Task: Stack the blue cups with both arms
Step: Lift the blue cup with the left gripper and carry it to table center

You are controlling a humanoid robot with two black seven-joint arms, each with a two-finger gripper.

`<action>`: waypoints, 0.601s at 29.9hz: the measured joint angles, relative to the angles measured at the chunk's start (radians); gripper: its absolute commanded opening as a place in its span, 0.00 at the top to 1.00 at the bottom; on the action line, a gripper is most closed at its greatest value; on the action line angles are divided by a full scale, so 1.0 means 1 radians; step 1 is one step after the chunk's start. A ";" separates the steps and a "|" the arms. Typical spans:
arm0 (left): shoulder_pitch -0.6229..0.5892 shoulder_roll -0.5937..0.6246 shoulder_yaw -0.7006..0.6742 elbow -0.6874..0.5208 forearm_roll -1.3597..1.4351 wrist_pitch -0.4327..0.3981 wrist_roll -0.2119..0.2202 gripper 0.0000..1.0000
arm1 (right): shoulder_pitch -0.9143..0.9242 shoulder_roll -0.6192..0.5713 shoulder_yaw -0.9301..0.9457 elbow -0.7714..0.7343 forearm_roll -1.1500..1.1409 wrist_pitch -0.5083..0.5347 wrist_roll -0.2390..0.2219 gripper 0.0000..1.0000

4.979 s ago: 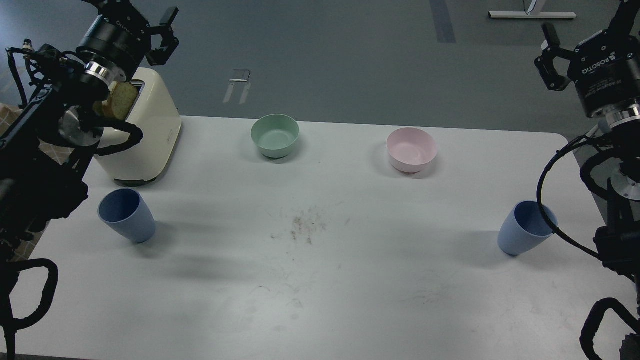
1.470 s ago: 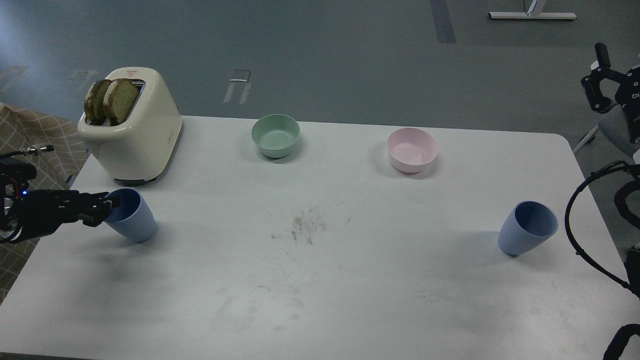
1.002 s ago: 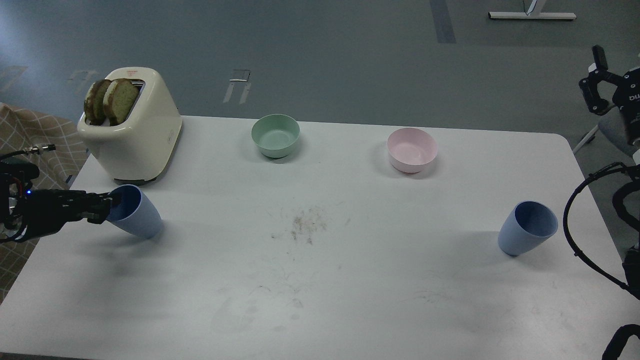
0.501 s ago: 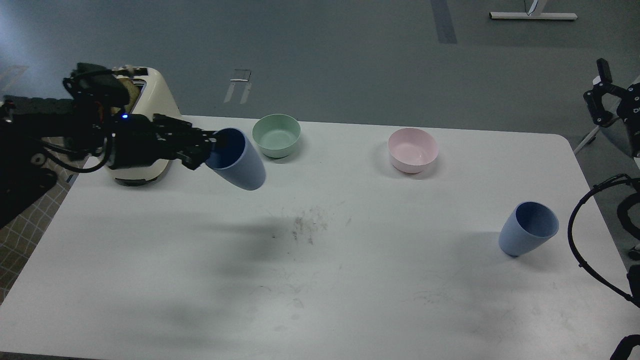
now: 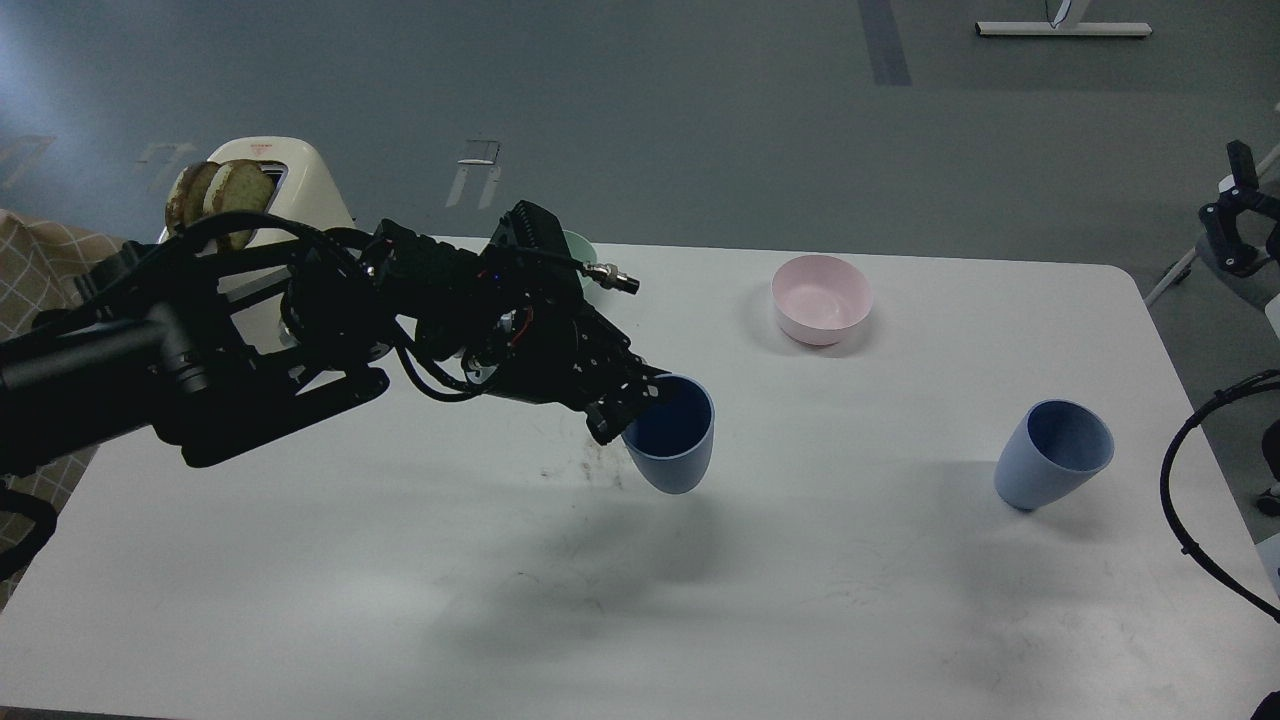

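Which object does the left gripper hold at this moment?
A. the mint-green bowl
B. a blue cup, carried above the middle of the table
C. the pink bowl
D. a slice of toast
B: the left gripper is shut on the rim of a blue cup, whose shadow falls on the table below it.

Dusty-blue cups [image 5: 672, 440] [image 5: 1050, 467], pink bowl [image 5: 821, 299], cream toaster [image 5: 290, 185], white table [image 5: 800, 600], black arms [image 5: 300, 340].
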 measured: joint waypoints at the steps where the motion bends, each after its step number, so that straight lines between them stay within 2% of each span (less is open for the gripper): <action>1: -0.002 -0.010 0.008 0.006 0.017 0.000 0.001 0.97 | -0.003 0.000 0.002 0.000 0.000 0.000 0.000 0.00; 5: -0.002 -0.070 0.022 0.031 0.061 0.000 0.004 0.96 | -0.010 0.000 0.010 0.000 0.000 0.000 0.000 0.00; 8: -0.001 -0.120 0.045 0.064 0.066 0.000 0.023 0.96 | -0.011 0.000 0.011 -0.001 0.000 0.000 0.000 0.00; 18: -0.005 -0.252 0.085 0.243 0.078 0.000 0.039 0.93 | -0.012 0.003 0.010 -0.001 0.000 0.000 0.000 0.00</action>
